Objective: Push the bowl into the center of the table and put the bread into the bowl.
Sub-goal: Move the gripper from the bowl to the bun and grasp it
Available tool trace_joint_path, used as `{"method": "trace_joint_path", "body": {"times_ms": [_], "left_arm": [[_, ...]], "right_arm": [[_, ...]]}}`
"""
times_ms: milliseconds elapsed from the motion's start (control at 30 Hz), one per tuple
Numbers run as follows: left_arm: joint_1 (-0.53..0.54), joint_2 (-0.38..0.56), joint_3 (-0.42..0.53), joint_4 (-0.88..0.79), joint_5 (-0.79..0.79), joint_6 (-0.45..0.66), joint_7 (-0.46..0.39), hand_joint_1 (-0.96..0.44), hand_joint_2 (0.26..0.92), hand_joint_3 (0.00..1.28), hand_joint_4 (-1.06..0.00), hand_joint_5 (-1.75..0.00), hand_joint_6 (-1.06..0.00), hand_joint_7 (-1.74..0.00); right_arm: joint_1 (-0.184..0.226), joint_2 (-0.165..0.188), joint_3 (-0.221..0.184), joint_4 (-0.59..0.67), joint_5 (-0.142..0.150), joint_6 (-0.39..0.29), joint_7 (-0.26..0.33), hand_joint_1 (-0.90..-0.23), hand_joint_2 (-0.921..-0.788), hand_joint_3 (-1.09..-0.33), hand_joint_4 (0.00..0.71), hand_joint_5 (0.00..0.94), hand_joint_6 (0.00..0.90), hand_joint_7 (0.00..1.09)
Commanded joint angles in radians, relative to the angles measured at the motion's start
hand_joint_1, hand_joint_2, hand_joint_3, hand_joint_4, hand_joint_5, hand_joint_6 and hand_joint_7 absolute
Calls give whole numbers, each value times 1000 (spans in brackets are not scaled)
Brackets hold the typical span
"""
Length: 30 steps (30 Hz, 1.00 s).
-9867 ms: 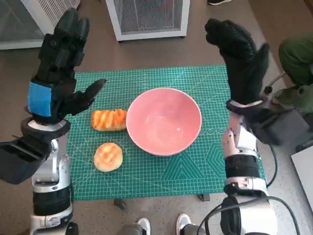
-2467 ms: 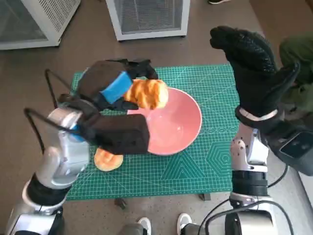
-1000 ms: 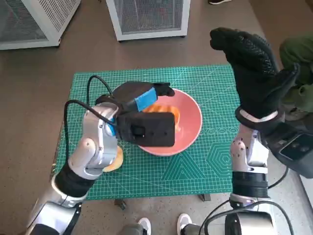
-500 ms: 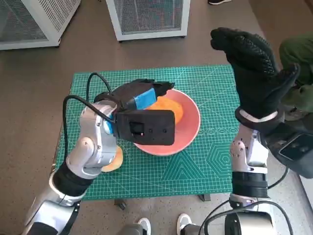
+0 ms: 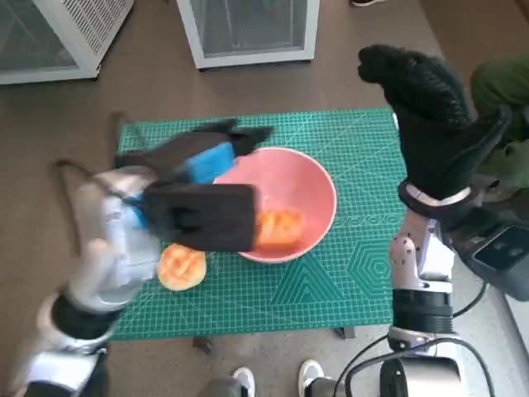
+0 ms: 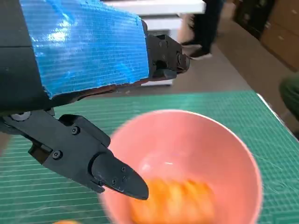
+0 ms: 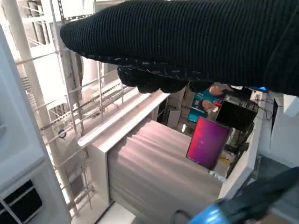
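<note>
Bowl: the pink bowl [image 5: 285, 203] sits near the middle of the green mat [image 5: 347, 273]; it looks already placed, so the push part of the task seems done.

Long bread: the striped loaf [image 5: 278, 227] now lies inside the bowl, on the near side of its floor. Half a second ago it was still under the left hand, high over the bowl; now nothing touches it. The left wrist view shows it as an orange blur [image 6: 175, 203] at the bottom of the bowl [image 6: 219, 154], free of the fingers.

Left hand: the left hand [image 5: 202, 157] has let go and holds nothing, its fingers [image 6: 112, 170] apart. It is blurred in the head view and has swung back toward the robot's left, still over the bowl's left rim, compared with a moment ago.

Right hand: the right hand [image 5: 430, 116] is raised at the mat's right side, well apart from the bowl, holding nothing, much as in the earlier pictures. The right wrist view shows only the glove [image 7: 187, 42], part of the left hand and the room beyond.

Round bread: a second bun [image 5: 181, 265] lies on the mat beside the bowl, near the left forearm, untouched.

Meaning for the task: one loaf is delivered. If the bun also counts as the bread, it is left to pick up; otherwise the job looks finished.

Risk: the withdrawing forearm passes close over the bun and the bowl's rim and could nudge either.
</note>
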Motion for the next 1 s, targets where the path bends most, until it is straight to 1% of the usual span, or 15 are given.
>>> {"method": "trace_joint_path", "body": {"times_ms": [33, 200, 367, 567, 767, 900, 1000], "left_arm": [[34, 84, 64, -124, -28, 49, -82, -421, 684, 1, 1, 1, -124, -35], [69, 149, 122, -225, -64, 96, -138, -385, 668, 0, 1, 1, -132, -34], [125, 199, 189, -311, -108, 130, -161, -374, 665, 0, 1, 1, -137, -33], [203, 233, 249, -375, -160, 146, -147, -340, 655, 1, 1, 1, -142, -31], [287, 249, 297, -421, -206, 154, -119, -237, 644, 0, 1, 1, -145, -27], [342, 259, 313, -441, -227, 150, -99, -165, 641, 0, 1, 1, -143, -23], [377, 267, 310, -452, -236, 147, -83, -142, 640, 0, 1, 1, -142, -21]], "right_arm": [[9, 6, 3, 13, -2, 5, -4, -661, -921, -703, 284, 0, 214, 406], [4, 10, 5, 19, 3, 6, -1, -660, -921, -702, 285, 1, 214, 407], [-5, 11, 4, 26, 8, 9, 3, -660, -921, -701, 291, 4, 214, 408], [-12, 15, 6, 34, 11, 8, 6, -661, -921, -699, 294, 5, 214, 407], [-15, 17, 7, 40, 16, 5, 14, -660, -921, -699, 294, 4, 214, 407], [-18, 16, 7, 45, 20, 2, 21, -661, -921, -699, 293, 3, 214, 407], [-20, 16, 5, 50, 22, -1, 27, -661, -921, -700, 292, 2, 214, 407]]}}
